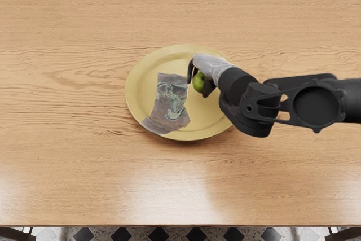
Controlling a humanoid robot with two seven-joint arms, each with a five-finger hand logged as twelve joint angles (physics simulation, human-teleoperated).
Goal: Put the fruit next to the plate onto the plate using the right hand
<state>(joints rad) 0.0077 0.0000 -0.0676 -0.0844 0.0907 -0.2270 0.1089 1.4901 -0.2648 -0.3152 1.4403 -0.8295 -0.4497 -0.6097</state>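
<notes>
Green fruit [198, 82] (small, round, partly hidden by the fingers) is held in the right hand [207, 71], whose fingers are curled around it, over the inner right part of the yellow plate [140, 86]. Whether the fruit touches the plate's surface cannot be told. The dark right arm [293, 104] comes in from the right edge and crosses the plate's right rim. Just left of the fruit, a crumpled grey patterned sheet [169, 103] lies on the plate. The plate rests near the middle of the wooden counter [67, 156].
</notes>
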